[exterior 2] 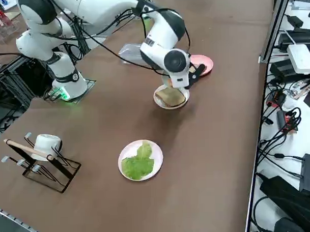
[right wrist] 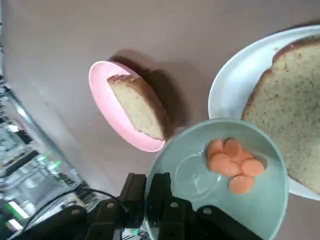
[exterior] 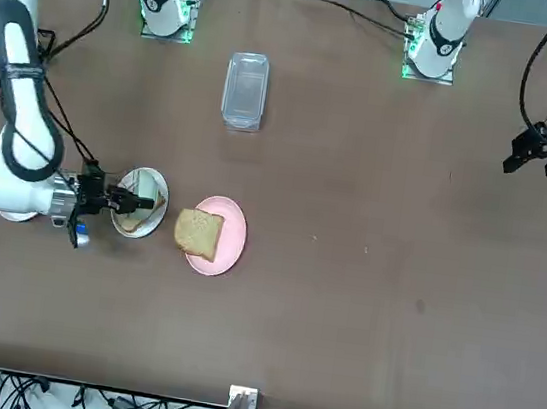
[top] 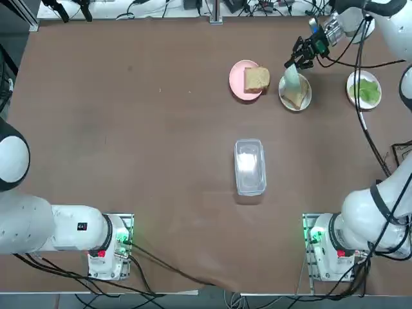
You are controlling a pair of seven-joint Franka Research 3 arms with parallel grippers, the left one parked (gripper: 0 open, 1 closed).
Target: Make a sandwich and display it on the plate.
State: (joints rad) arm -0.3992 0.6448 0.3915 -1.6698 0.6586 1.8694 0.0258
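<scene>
a wide brown table (top: 129, 141) with a matte, faintly creased surface carries everything. the white right arm reaches to the far side, and its black right gripper (right wrist: 150, 197) is clamped on the rim of a pale green dish (right wrist: 220, 177), smooth and round, tilted over the plate (right wrist: 225, 97); a cluster of orange slices (right wrist: 232, 165) lies in the dish. the plate is small, round and glossy white, with one tan, grainy bread slice (right wrist: 292, 100) lying flat on it, partly covered by the dish and cut off at the frame edge. just beside it sits a pink plate (top: 239, 80) holding a thick, brown-crusted slice (top: 256, 79). a clear, rounded plastic box (top: 250, 166) lies mid-table. further to the right, a second white plate (exterior 2: 141, 159) holds crinkled green lettuce (exterior 2: 137, 161). from overhead the dish reads only as a pale sliver, and from the side the arm's wrist hides it.
</scene>
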